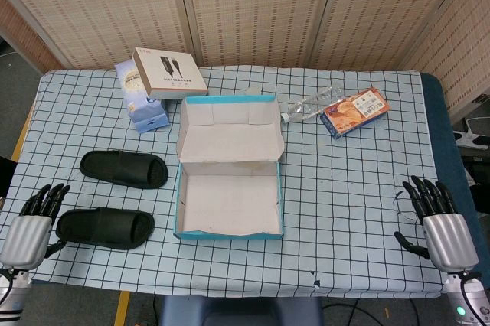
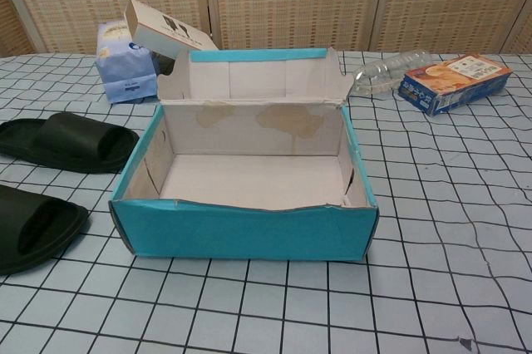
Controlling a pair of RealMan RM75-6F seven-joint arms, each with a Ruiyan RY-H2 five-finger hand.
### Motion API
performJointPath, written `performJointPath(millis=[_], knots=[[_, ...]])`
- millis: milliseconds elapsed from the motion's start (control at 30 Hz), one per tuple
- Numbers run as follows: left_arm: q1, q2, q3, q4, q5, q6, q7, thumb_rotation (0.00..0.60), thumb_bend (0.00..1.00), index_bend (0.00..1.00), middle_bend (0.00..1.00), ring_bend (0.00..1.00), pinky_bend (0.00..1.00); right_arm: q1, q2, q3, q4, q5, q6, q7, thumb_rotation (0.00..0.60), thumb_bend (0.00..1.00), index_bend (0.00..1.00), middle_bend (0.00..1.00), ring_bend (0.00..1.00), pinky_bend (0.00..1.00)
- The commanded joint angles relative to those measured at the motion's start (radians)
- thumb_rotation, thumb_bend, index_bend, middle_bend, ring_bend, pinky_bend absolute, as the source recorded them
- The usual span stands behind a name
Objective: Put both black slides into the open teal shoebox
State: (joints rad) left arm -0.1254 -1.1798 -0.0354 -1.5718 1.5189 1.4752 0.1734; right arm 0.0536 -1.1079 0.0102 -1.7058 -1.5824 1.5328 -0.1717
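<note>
Backdrop: woven reed screens stand behind the table (image 1: 360, 211), which wears a white cloth with a dark grid.
Left hand: the left hand (image 1: 32, 223) hovers above the table at the near left corner, fingers (image 1: 47, 198) straight and slightly apart, holding nothing; it is close to the near slide, and I cannot tell if it touches it.
Near slide: the near slide (image 1: 105, 227) lies flat on the cloth, left of the box and outside it.
Far slide: the far slide (image 1: 124, 169) lies a little further back, also left of the box, apart from its mate.
Back clutter: a blue tissue pack (image 1: 140, 104) with a flat white carton (image 1: 168, 73) propped on it.
Shoebox: the teal shoebox (image 2: 245, 235) stands in the middle with its lid folded back; its pale inside holds nothing.
Right clutter: a clear bottle (image 1: 315, 103) lies next to an orange snack box (image 1: 355, 111), behind and right of the shoebox.
Right hand: the right hand (image 1: 440, 226) hovers at the near right edge, fingers spread and empty, well apart from both slides.
Progress: by my reckoning nothing is done; both slides wait to be picked up and placed, with the left hand the better placed to start.
</note>
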Motion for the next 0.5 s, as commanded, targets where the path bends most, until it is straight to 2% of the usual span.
performJointPath(millis=[33,167,267,333,500], knots=[[0.006,0.008,0.010,-0.031,-0.020,-0.016,0.037,0.600,0.38,0.00,0.01,0.00,0.18,-0.003,0.001,0.001,0.000,-0.004,0.005,0.007,0.527,0.14,0.00,0.00,0.00,0.00],[-0.003,0.038,0.057,-0.073,0.025,-0.064,0.008,0.600,0.37,0.00,0.00,0.00,0.16,-0.008,0.008,-0.003,0.000,-0.016,0.012,0.026,0.527,0.14,0.00,0.00,0.00,0.00],[-0.032,0.074,0.112,-0.108,0.067,-0.156,0.022,0.600,0.37,0.00,0.00,0.00,0.12,-0.003,0.017,-0.010,-0.001,-0.020,-0.007,0.039,0.527,0.14,0.00,0.00,0.00,0.00],[-0.048,0.064,0.106,-0.112,0.044,-0.193,0.106,0.600,0.35,0.00,0.00,0.00,0.10,0.002,0.021,-0.012,-0.006,-0.012,-0.026,0.034,0.528,0.14,0.00,0.00,0.00,0.00],[-0.074,-0.021,0.052,-0.072,-0.071,-0.236,0.289,0.599,0.34,0.00,0.00,0.00,0.06,0.011,0.022,-0.012,-0.018,-0.013,-0.045,0.025,0.528,0.14,0.00,0.00,0.00,0.00]])
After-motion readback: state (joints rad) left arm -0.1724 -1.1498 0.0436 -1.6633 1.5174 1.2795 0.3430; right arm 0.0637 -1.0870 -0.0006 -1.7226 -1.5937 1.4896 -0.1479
